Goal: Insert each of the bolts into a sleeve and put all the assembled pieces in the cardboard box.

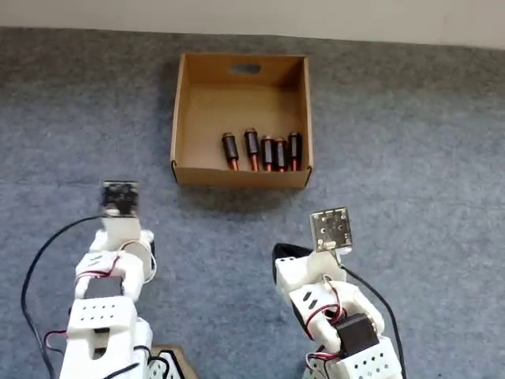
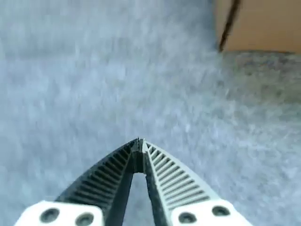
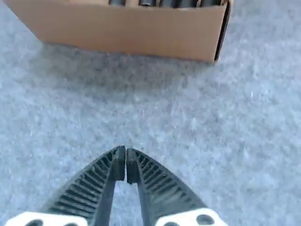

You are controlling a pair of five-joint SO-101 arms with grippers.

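High view: five pieces (image 1: 268, 150), one box (image 1: 237, 106).

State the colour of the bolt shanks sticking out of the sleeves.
Copper-orange bolt shanks, under black cylindrical sleeves in the brown cardboard box; best in the high view.

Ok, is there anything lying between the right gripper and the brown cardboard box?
Nothing visible does: only bare grey carpet lies between the right gripper and the open brown cardboard box. The black-sleeved bolts already lie inside, behind its near wall.
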